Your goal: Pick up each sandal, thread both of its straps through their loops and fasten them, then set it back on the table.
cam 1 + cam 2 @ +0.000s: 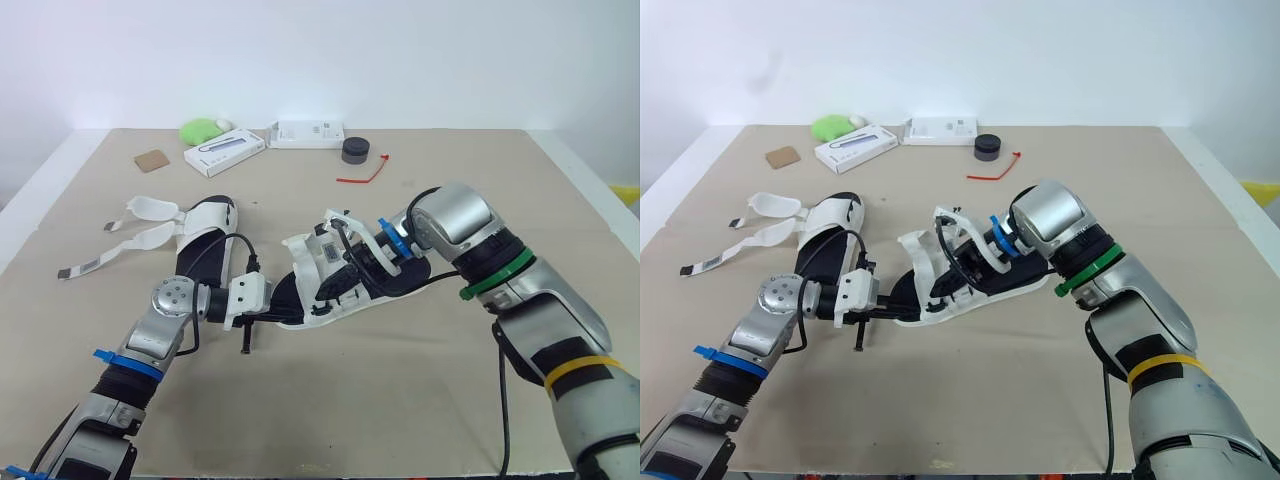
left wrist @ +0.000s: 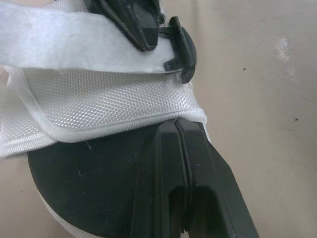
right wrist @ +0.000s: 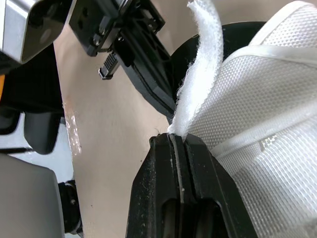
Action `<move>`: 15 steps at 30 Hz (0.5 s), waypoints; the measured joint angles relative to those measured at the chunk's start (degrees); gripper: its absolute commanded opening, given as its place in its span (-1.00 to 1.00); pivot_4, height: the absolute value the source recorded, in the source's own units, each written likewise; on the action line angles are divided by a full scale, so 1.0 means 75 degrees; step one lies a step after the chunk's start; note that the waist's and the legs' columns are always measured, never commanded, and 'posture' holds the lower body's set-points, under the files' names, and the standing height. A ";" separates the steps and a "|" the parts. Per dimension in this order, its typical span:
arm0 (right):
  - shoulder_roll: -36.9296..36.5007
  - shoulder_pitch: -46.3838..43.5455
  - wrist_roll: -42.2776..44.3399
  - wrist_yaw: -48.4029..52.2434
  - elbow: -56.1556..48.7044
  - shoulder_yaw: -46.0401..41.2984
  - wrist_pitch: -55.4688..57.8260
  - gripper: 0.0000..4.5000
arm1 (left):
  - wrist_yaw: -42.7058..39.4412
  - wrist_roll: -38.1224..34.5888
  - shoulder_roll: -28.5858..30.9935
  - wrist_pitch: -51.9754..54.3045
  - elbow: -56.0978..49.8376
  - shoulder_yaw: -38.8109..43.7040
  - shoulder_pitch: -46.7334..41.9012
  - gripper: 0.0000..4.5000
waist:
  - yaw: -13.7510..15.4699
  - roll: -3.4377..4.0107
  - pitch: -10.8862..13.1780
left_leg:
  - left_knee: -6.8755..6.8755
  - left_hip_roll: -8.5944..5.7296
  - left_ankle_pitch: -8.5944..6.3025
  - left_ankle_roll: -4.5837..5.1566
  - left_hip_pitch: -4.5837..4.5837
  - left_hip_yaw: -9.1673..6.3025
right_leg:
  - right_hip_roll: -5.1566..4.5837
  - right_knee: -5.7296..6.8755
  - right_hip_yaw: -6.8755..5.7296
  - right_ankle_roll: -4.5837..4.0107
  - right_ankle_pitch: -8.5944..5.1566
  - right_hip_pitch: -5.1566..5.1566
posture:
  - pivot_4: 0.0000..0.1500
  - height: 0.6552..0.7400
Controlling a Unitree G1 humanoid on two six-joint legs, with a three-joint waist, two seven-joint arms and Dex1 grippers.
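Head camera: you see a white-and-black sandal [image 1: 335, 290] lying at the middle of the table [image 1: 400, 400], between your two grippers. Your left gripper [image 1: 280, 310] meets the end nearer the table's left edge, and your right gripper [image 1: 348, 262] sits among its straps. A second sandal [image 1: 205, 235] lies toward the left edge, its straps loose.

Left wrist camera: your left jaws are pressed together on the sandal's white mesh rim, beside the black footbed.

Right wrist camera: your right jaws are clamped on a fuzzy white strap [image 3: 203, 64], which rises from between their tips.
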 measured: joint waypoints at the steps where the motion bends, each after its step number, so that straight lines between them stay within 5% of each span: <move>1: -0.0046 0.0052 0.0001 -0.0011 -0.0179 0.0004 -0.0004 -0.98 | -0.0008 0.0000 -0.0003 0.0000 0.0000 -0.0001 -0.0002 -1.00 | 0.0000 0.0000 0.0000 | 0.0000 0.0000 0.0000 0.0000 0.0000 -0.0002 | 0.0000 0.0000 -0.0001 0.0000 0.0000 0.0002 | 1.00 1.00; 15: -0.0218 0.0303 0.0015 -0.0338 -0.1067 -0.0102 0.0017 -0.98 | -0.0076 0.0001 -0.0059 -0.0015 0.0098 -0.0003 -0.0057 -1.00 | 0.0002 0.0002 -0.0005 | 0.0001 -0.0004 0.0000 -0.0001 0.0005 -0.0014 | 0.0003 -0.0003 -0.0016 0.0003 -0.0002 0.0015 | 1.00 1.00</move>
